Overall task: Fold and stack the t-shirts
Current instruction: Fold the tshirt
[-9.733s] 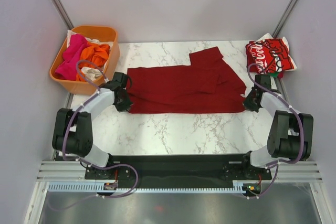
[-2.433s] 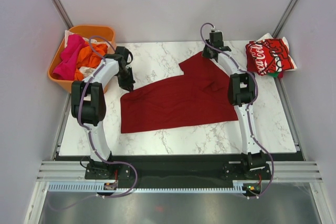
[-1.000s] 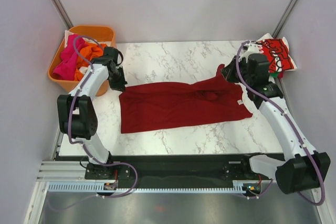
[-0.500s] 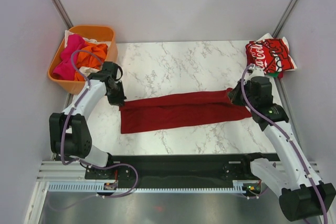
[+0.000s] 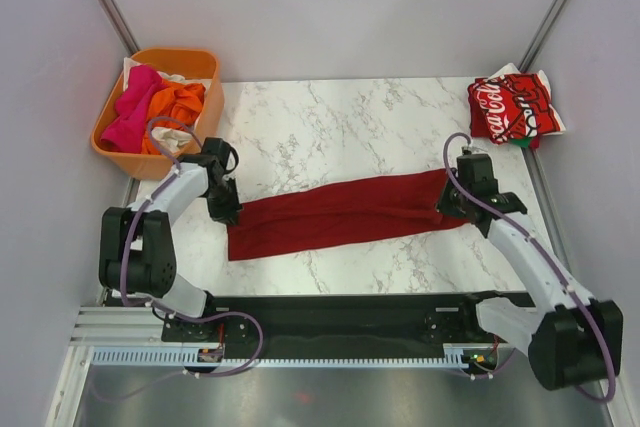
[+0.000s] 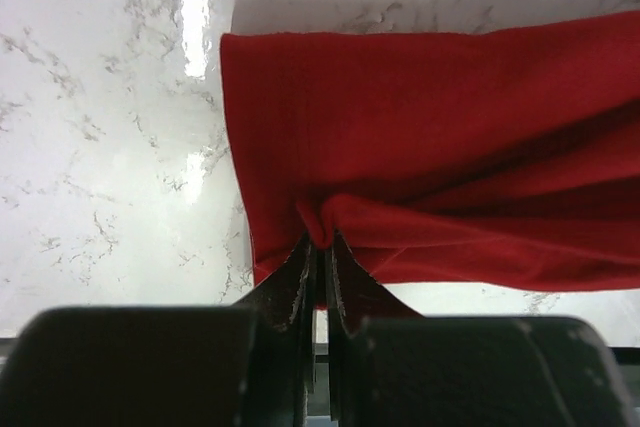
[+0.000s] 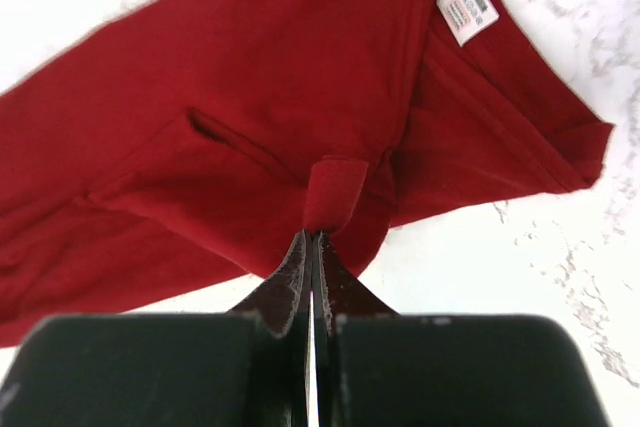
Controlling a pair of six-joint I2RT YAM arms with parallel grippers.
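**Dark-red t-shirt (image 5: 345,212), narrow folded band**

Left gripper (image 6: 318,247) pinches its left end; right gripper (image 7: 312,242) pinches its right end, near the collar label (image 7: 468,7). Beyond right end: Coca-Cola t-shirt (image 5: 512,107). Beyond left end: orange tub (image 5: 180,53) holding pink t-shirt (image 5: 135,107), orange t-shirt (image 5: 182,105).

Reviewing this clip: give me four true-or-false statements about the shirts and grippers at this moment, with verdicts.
1. The left gripper and the right gripper are both shut on the dark-red shirt. True.
2. The Coca-Cola shirt lies in the orange tub. False: it sits folded at the far right corner of the table, apart from the tub.
3. The dark-red shirt lies as a long narrow band across the table. True.
4. The dark-red shirt's neck label is at the end held by the left gripper. False: it shows at the right gripper's end.
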